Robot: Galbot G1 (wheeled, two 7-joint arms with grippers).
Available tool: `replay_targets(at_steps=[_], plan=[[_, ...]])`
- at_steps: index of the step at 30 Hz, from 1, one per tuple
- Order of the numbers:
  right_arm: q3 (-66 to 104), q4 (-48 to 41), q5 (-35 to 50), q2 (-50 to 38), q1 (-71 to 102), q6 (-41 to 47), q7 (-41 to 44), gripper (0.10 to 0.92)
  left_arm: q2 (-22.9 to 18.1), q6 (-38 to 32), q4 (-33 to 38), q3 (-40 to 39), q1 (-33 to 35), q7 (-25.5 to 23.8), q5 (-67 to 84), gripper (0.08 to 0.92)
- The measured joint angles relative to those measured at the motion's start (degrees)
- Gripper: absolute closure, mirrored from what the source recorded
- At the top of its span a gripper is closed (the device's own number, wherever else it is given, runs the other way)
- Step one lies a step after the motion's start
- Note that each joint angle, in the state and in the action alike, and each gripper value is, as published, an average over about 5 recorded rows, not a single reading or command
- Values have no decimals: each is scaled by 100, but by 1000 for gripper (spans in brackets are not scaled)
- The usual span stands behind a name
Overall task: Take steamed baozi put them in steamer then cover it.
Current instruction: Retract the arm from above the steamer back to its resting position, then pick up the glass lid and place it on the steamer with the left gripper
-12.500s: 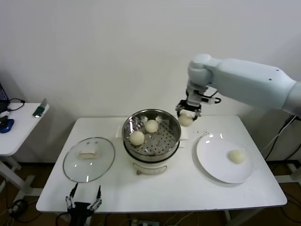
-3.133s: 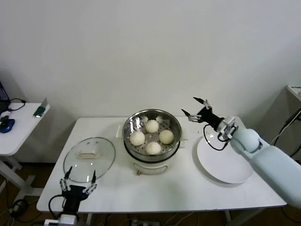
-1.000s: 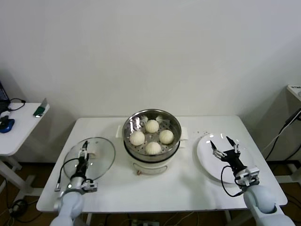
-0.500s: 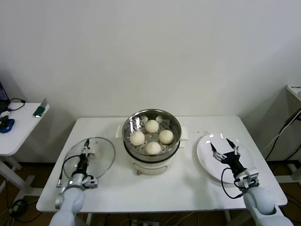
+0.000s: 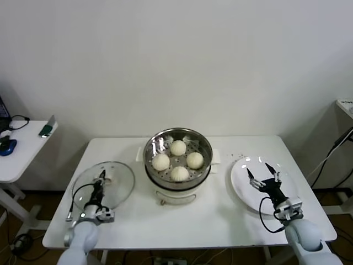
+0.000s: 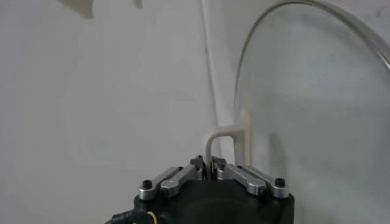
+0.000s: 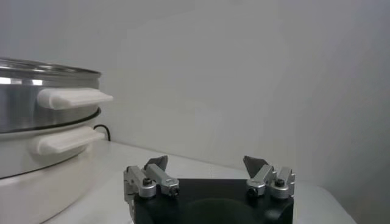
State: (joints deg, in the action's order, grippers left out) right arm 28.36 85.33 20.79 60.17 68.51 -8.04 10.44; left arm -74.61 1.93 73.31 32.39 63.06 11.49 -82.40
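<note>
The white table (image 5: 220, 221) carries the steamer (image 5: 177, 165) at its centre, four steamed baozi (image 5: 178, 160) on the tray inside. At the steamer's nine o'clock lies the cover (image 5: 105, 185), the left gripper (image 5: 100, 181) pinched shut on its cream handle (image 6: 228, 143). At three o'clock, the right gripper (image 5: 263, 179) hangs over the white plate (image 5: 242, 187), claws spread wide and empty.

Steamer (image 5: 177, 165): shiny steel, perforated tray. Cover (image 5: 103, 186): clear glass. Baozi (image 5: 179, 173): smooth, matt.
</note>
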Motion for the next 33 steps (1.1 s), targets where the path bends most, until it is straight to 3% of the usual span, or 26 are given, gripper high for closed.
replay_targets(at_steps=[2,10,23,33], plan=[[2,-18,-7,-2,-13,-5,2,203,31,30,71,-1,40,-25,50,843],[24,-107,-22,-9,-64,-38,17,203,207,227,688,55,375,-144,348,851],[-14,-296,-73,-36,-193,-96,66,203,530,825,2565,258,1568,-239,851,851],[-157,-474,-143,-119,-329,-83,76,203,959,1723,3908,60,2238,-293,1141,851]])
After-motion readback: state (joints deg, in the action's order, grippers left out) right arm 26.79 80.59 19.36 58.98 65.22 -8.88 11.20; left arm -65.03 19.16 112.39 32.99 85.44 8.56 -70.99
